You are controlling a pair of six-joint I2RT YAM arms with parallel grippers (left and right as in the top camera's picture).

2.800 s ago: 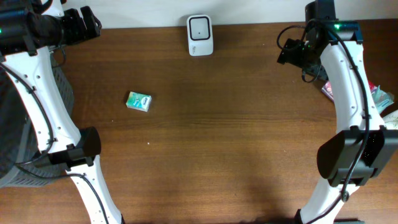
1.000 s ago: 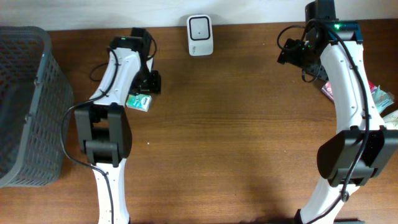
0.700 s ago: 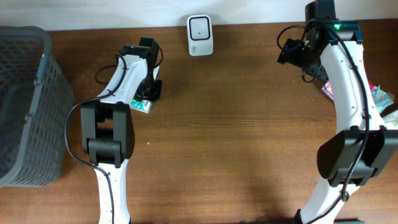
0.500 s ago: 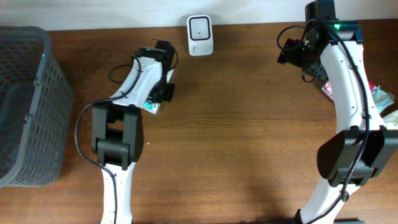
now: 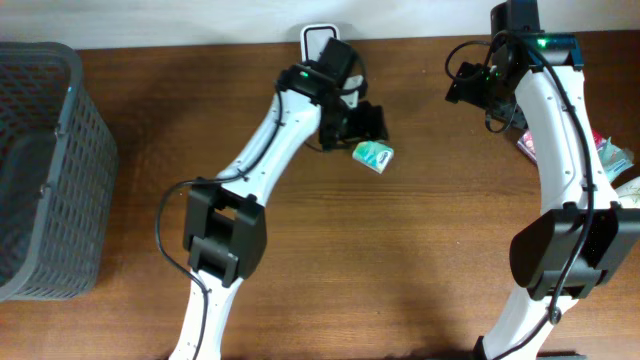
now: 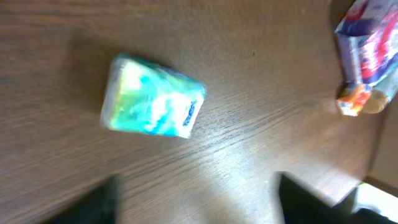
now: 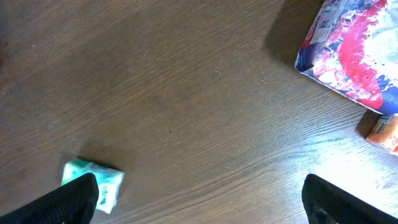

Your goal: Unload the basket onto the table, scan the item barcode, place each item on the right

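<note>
Your left gripper (image 6: 199, 186) hangs low over the table (image 5: 450, 260) with its fingers spread wide and nothing between them. The teal packet (image 5: 373, 155) lies flat on the wood just beside it, loose, near the white scanner (image 5: 318, 33) at the back edge. That spot looks deliberate: the packet is close enough to the reader to be lifted and shown to it in one short move. The scanner itself is half hidden under the left arm, so judge its window with care. The wrist view is blurred and shows only the printed top face. You cannot tell where the barcode sits, and it may well be underneath, which would call for a turn once you have a grip. Your right gripper (image 7: 202, 193) is parked high and well apart from the packet, its fingers just as wide and empty—out of the way, beside the red-and-blue bag (image 7: 348, 50) and a small orange item (image 7: 382, 134). The grey basket (image 5: 60, 120) stands at the far left, clear of the work.
</note>
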